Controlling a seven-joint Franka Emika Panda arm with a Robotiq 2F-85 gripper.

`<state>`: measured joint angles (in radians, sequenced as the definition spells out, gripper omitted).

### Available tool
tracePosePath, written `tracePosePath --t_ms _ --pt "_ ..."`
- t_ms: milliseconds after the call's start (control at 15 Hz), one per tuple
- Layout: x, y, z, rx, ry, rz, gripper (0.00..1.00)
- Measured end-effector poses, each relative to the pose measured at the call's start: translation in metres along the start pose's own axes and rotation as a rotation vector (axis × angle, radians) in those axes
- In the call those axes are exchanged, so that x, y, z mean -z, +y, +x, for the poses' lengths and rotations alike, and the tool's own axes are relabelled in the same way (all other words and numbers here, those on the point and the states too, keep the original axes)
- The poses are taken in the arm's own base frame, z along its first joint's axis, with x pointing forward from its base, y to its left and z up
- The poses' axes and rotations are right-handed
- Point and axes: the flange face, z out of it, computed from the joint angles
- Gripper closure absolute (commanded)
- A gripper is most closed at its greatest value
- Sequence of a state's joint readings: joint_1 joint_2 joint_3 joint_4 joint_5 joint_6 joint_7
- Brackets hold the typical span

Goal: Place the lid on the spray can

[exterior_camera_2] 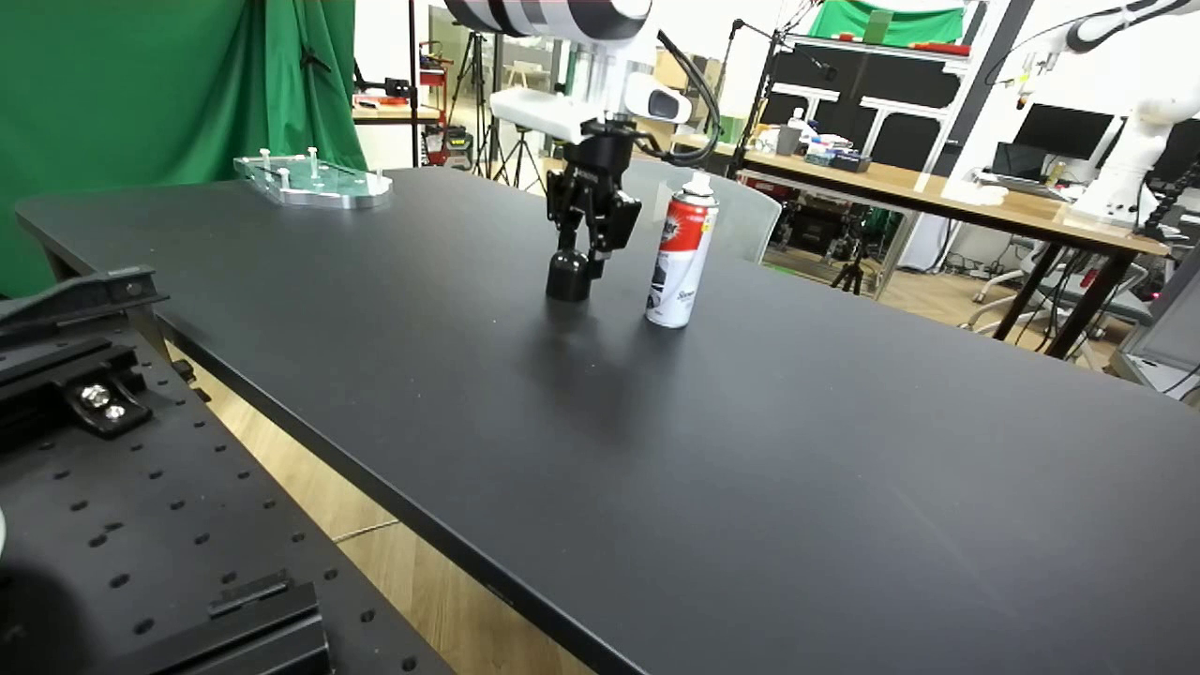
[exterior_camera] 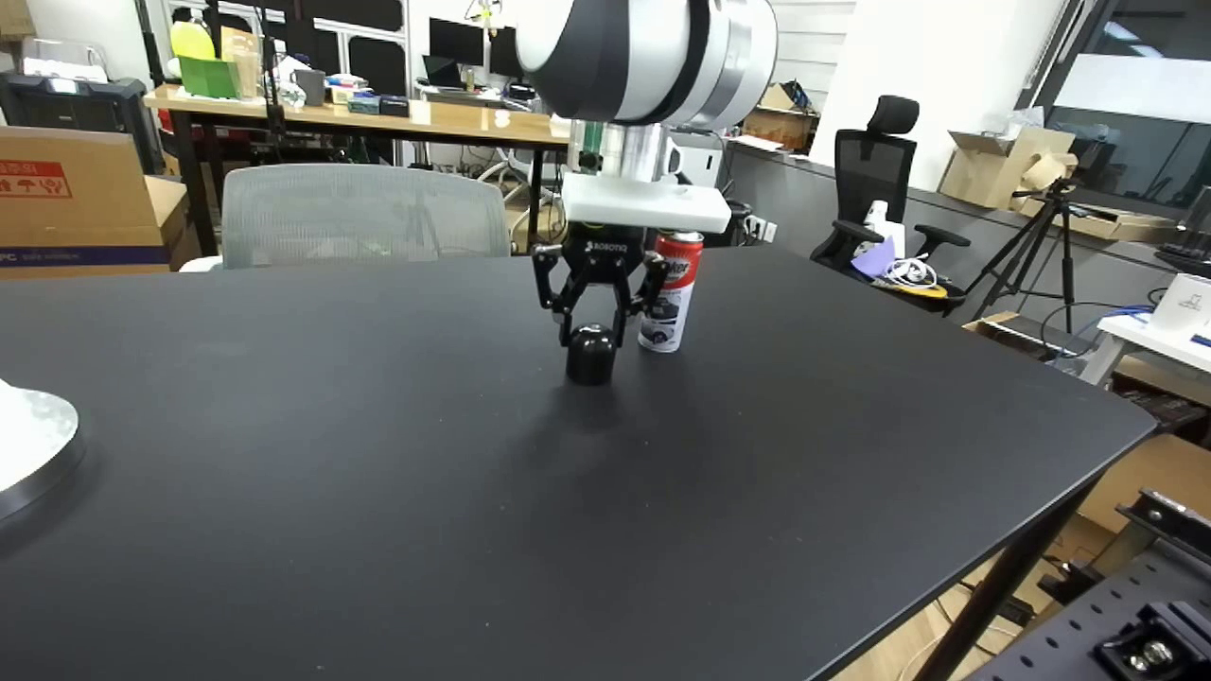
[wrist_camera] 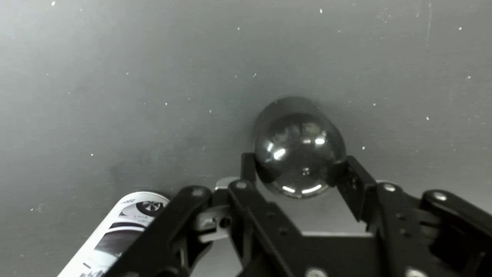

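Pincer (wrist_camera: 298, 164) — around glossy domed lid (wrist_camera: 300, 144)

Our white, dark-banded arm (exterior_camera: 653, 61) hangs in from the top edge of both exterior views, cut off there by the frame. Beneath it our wrist (exterior_camera_2: 609, 80) runs down to our black gripper (exterior_camera: 592, 339), which points downward. In the wrist view our jaws face each other, drawn in to a grip, tips apart.
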<state>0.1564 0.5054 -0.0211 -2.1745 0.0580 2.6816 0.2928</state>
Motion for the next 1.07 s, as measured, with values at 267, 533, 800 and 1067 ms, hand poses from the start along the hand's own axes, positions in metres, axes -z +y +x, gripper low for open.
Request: tracePosePath --t_ms 267,533,800,1067 --pt "0.02 -0.002 0.009 -0.003 -0.004 -0.002 0.69" --pt "0.063 0.0 0.022 -0.011 0.017 -0.004 0.69" --pt "0.116 0.0 0.025 -0.016 0.028 0.003 0.69" --pt "0.175 0.0 0.013 -0.019 0.004 0.006 0.69"
